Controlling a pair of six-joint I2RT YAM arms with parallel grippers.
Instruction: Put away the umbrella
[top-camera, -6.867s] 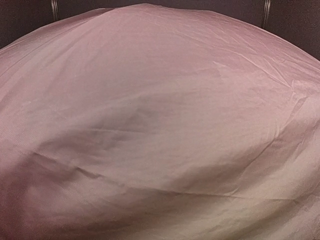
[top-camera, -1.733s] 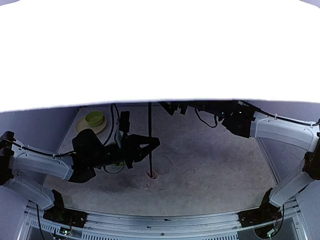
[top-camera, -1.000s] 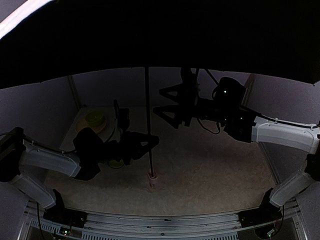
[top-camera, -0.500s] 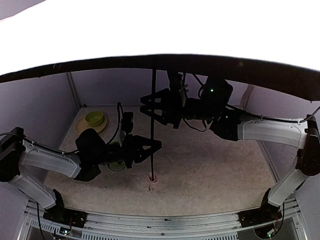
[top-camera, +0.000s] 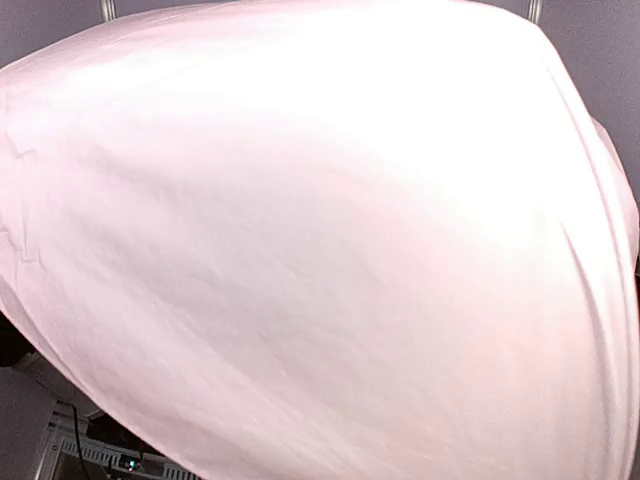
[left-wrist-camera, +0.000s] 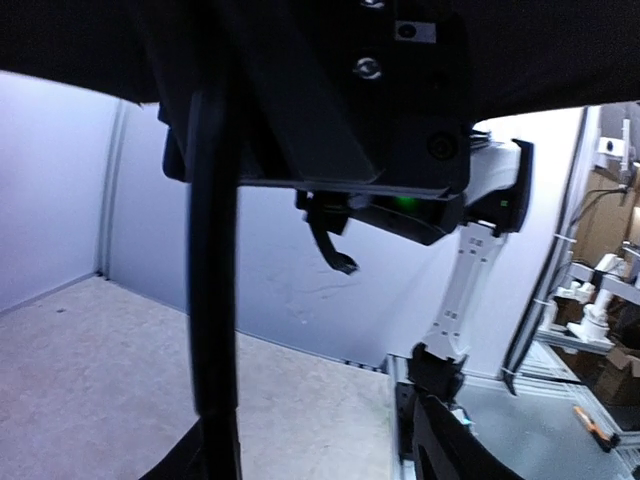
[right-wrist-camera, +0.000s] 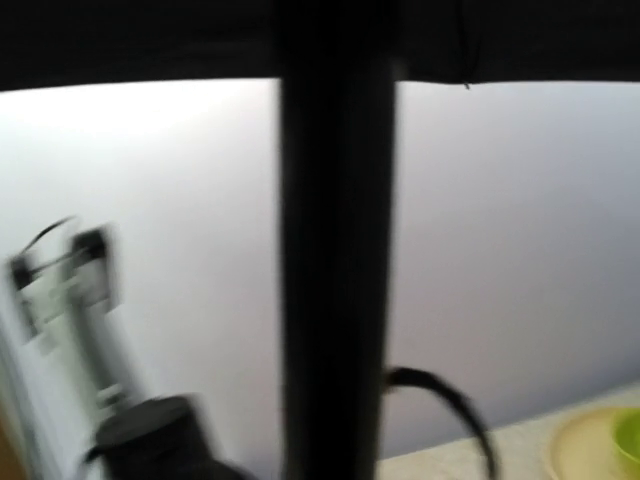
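Observation:
The umbrella is open, and its pale pink canopy (top-camera: 320, 240) fills the top view and hides both arms. Its thin black shaft (left-wrist-camera: 214, 300) stands upright under the black lining (left-wrist-camera: 80, 40). My left gripper (left-wrist-camera: 310, 450) is open, jaws wide apart, and the shaft runs past just inside the left finger (left-wrist-camera: 172, 466). Higher up, my right gripper (left-wrist-camera: 215, 140) is closed round the shaft, seen from below in the left wrist view. In the right wrist view the blurred shaft (right-wrist-camera: 335, 300) fills the middle and that gripper's own fingers do not show. The handle is out of view.
A pale yellow plate with a green bowl on it lies on the pale table at the bottom right of the right wrist view. The right arm's white link (left-wrist-camera: 470, 280) rises from the table's edge. Grey enclosure walls (left-wrist-camera: 60, 190) stand behind. Shelving and clutter (left-wrist-camera: 600, 300) lie beyond the frame.
The canopy has swung across the top camera and now blocks it. My left gripper has opened off the shaft. My right gripper has closed on the shaft higher up.

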